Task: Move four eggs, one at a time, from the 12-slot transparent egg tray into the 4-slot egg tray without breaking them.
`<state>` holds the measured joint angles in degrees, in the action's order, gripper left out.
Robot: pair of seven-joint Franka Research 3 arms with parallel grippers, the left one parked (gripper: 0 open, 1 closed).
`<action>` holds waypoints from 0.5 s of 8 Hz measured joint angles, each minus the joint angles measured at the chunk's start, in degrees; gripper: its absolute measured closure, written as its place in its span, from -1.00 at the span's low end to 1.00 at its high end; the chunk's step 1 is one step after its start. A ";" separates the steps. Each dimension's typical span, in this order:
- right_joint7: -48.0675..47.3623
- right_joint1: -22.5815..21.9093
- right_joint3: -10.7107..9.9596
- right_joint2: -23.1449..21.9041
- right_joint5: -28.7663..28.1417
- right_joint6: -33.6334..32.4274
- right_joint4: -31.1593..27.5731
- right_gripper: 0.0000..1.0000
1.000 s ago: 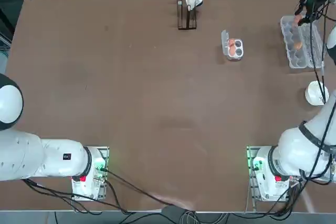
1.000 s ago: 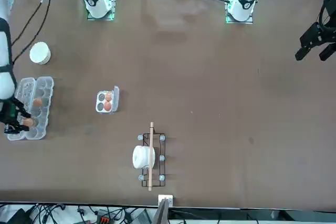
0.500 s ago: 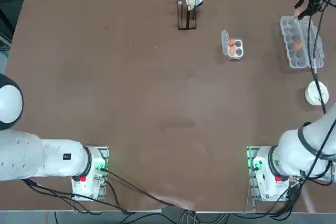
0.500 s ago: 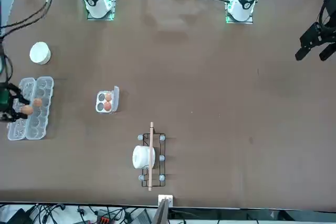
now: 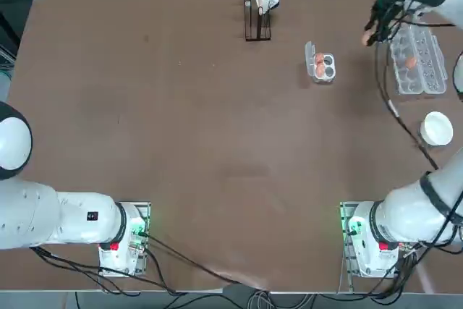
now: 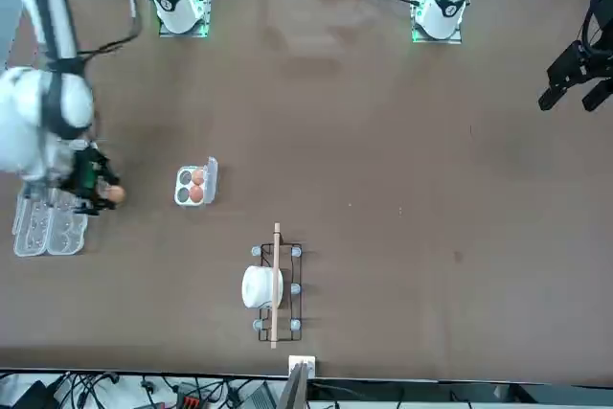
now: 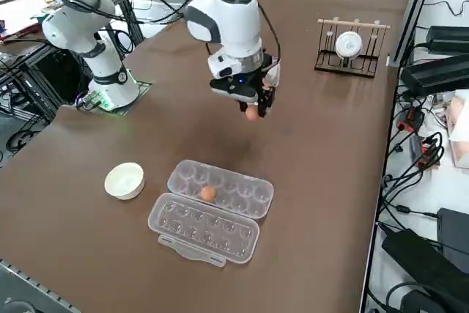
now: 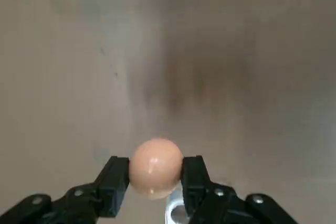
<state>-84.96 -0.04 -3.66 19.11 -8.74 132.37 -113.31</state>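
My right gripper is shut on an orange-brown egg, holding it by its sides between both fingers. It hangs above bare table between the two trays: gripper, egg. The 12-slot transparent egg tray lies open at the far right with one egg left in it, the same egg in the right side view. The 4-slot egg tray sits open to the left of the gripper, with two eggs in the cups on its lid side.
A white bowl stands on the table on the near side of the long tray. A wire rack with a white roll stands at the table's far edge, left of the small tray. The long tray's lid lies flat beside it.
The right gripper has lifted the egg out of the far end of the long tray and carried it left, off the tray and toward the small tray.
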 joint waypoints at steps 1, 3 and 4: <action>-3.30 -2.94 0.01 -0.07 0.00 3.12 -2.58 -0.16; -6.73 -6.53 -0.07 -0.35 0.00 5.08 -5.35 -0.16; -7.47 -7.20 -0.15 -0.86 0.00 5.12 -6.03 -0.16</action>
<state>-92.43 -7.24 -3.81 18.25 -8.74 137.49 -119.34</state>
